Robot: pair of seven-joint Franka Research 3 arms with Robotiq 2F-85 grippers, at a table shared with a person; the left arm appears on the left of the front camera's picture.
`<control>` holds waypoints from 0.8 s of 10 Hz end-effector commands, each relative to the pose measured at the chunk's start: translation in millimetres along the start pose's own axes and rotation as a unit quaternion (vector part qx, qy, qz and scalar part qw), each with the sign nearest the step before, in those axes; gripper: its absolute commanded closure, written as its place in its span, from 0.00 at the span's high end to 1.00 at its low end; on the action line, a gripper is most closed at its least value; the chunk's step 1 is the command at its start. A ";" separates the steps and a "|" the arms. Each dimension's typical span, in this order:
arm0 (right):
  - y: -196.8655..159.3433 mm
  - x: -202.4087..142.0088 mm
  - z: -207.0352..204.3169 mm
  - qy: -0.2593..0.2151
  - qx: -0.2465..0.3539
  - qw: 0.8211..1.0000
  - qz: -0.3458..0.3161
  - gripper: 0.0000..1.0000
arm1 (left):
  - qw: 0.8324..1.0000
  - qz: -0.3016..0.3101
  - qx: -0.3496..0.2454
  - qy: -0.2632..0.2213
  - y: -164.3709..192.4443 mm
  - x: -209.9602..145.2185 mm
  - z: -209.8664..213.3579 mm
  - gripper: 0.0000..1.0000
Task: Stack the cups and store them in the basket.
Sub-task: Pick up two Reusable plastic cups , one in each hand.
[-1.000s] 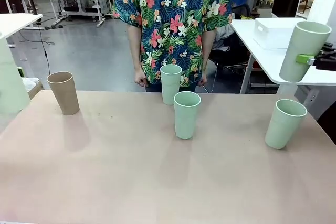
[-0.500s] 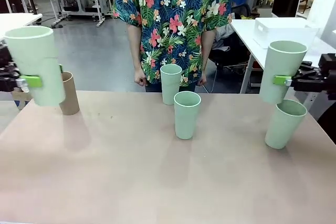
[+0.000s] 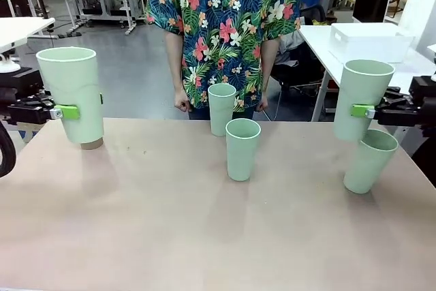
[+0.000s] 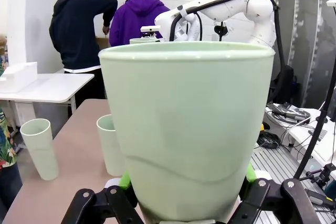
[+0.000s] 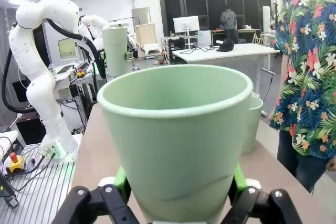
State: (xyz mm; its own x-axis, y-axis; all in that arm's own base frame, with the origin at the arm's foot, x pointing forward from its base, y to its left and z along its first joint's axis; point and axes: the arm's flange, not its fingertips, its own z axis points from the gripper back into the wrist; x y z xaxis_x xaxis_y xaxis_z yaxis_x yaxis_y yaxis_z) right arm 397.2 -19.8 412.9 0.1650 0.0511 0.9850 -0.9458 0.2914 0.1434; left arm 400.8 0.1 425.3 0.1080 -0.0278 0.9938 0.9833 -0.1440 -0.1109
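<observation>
The left claw pinched a mint cup over the tan cup on the surface. The right claw pinched a second mint cup above a standing cup. Lowered off-centre, either could have caught a rim and toppled its target.

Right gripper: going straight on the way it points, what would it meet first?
Past its held cup, the right gripper points across the table; the other raised cup looks the likeliest hit, though a standing cup sits near that line; depth unclear.
</observation>
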 end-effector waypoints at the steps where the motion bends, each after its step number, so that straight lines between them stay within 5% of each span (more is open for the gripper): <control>1: 5.6 11.4 -4.8 -0.016 -0.008 1.000 -0.017 0.87 | 1.000 -0.002 0.004 -0.007 4.8 7.8 -6.5 0.84; 8: 2.9 7.3 0.0 -0.007 -0.004 1.000 -0.006 0.87 | 1.000 -0.001 -0.002 0.004 5.4 -0.4 -7.8 0.84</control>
State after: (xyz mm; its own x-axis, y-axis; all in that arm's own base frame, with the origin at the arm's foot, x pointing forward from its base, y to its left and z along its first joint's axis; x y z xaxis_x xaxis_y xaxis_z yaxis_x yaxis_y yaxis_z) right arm 392.8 -17.7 418.4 0.1803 0.0275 0.9832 -0.9397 0.3002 0.1639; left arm 406.1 -8.2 420.5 0.1106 -0.0400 0.9931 0.9828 -0.1446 -0.1153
